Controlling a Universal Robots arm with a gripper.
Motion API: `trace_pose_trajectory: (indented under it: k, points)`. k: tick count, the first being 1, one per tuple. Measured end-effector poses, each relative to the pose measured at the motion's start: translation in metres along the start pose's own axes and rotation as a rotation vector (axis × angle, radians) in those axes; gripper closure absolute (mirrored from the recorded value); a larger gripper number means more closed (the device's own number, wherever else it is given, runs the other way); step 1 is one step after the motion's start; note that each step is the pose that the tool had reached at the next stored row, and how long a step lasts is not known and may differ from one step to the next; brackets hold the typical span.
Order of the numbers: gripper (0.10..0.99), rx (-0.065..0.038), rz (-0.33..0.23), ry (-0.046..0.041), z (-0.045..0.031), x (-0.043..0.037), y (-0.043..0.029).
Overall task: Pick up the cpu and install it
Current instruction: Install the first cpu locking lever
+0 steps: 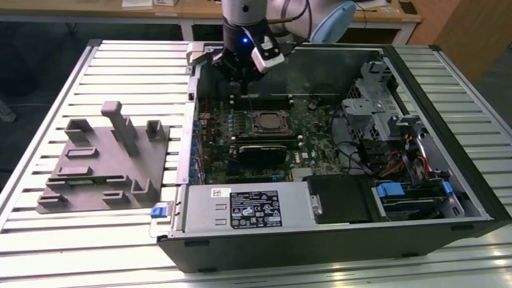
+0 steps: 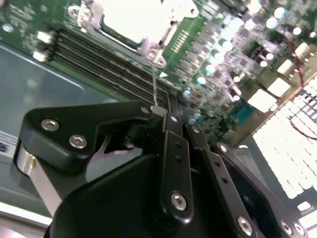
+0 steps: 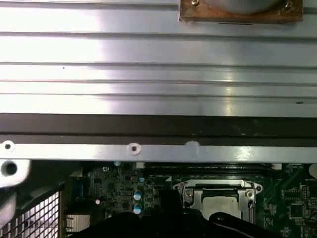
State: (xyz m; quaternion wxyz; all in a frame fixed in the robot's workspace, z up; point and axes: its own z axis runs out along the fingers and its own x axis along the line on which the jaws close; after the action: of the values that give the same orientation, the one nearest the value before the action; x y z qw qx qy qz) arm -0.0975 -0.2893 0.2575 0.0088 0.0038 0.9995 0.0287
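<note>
**CPU seated in its socket; end effector at the latch lever**

The small flat square cpu with the silvery-white metal top (image 2: 131,20) already appears to lie inside the metal-framed socket on the green motherboard (image 1: 312,129). That would mean pickup and placement are done and the locking stage is in hand.

In the exterior view the black end effector (image 1: 238,75) hangs inside the open black computer case (image 1: 336,240), with the socket at its 6 o'clock. In the second wrist view its fingers are pressed together, seemingly pinching the tip of the thin silver wire lever (image 2: 155,79) that rises from the socket frame.

The grey plastic fixture plate (image 1: 104,162) sits on the ribbed metal table (image 1: 120,66), at 9 o'clock from the case.

By this reading, finishing calls for a firm pinch on the lever and a guided swing under its catch without disturbing the chip.
</note>
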Motion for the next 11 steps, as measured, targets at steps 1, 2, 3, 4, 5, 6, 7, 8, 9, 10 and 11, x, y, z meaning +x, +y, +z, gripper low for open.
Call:
trace_pose_trajectory:
  k: [1, 2, 3, 4, 5, 6, 7, 8, 9, 10, 11]
  points:
    - [0.98, 0.0, 0.0, -0.0001, 0.0002, -0.0039, 0.0]
    - [0.98, 0.0, 0.0, 0.0, 0.0003, -0.0082, 0.0001]
    - [0.98, 0.0, 0.0, 0.0001, 0.0006, -0.0131, 0.0001]
    - [0.98, 0.0, 0.0, 0.0, 0.0009, -0.0176, 0.0002]
    - [0.98, 0.0, 0.0, 0.0, 0.0013, -0.0221, 0.0002]
    - [0.98, 0.0, 0.0, 0.0001, 0.0018, -0.0265, 0.0002]
    - [0.98, 0.0, 0.0, 0.0001, 0.0025, -0.0312, 0.0003]
    - [0.98, 0.0, 0.0, 0.0001, 0.0033, -0.035, 0.0003]
    - [0.98, 0.0, 0.0, 0.0, 0.0042, -0.0365, 0.0002]
    - [0.98, -0.003, 0.0, 0.0, 0.005, -0.0372, -0.0003]
    - [0.98, -0.01, 0.0, 0.0002, 0.0056, -0.0374, -0.0012]
